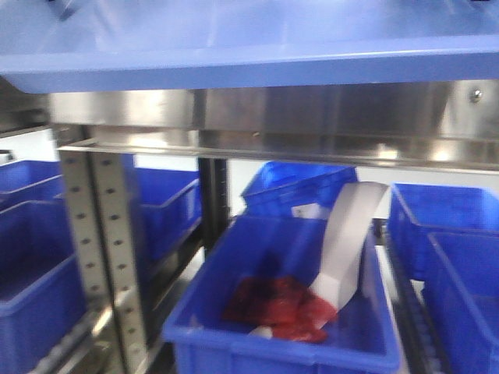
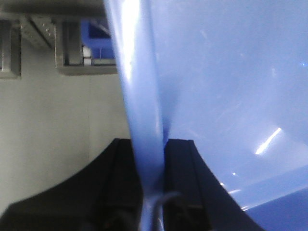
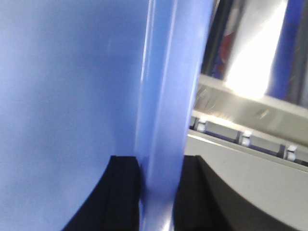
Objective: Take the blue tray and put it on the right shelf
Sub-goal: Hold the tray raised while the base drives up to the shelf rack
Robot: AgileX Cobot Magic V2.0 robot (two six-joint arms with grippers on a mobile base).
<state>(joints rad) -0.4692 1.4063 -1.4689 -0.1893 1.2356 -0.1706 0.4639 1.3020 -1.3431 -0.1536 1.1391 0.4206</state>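
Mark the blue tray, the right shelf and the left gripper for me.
blue tray [image 1: 249,68]: front view, near rim.
right shelf [image 1: 312,117]: front view, steel front rail.
left gripper [image 2: 150,147]: left wrist view, between its fingertips.

Between the jaws of the left gripper [image 2: 151,159] runs the rim of the blue tray [image 2: 231,96], whose wall blocks everything to that claw's right. To its left lies a bare pale grey surface, open as far as the perforated uprights [image 2: 38,29] far ahead. The right gripper [image 3: 161,168] is hemmed in likewise: tray wall fills its left, while on its right run a steel rail [image 3: 240,103] and a grey track [image 3: 269,168] with small white clips [image 3: 245,138]. Ahead of both claws, below the tray, the front rail of the right shelf [image 1: 312,109] spans the way. Beneath it, deep blue bins [image 1: 288,312] crowd the lower tier, leaving narrow gaps.
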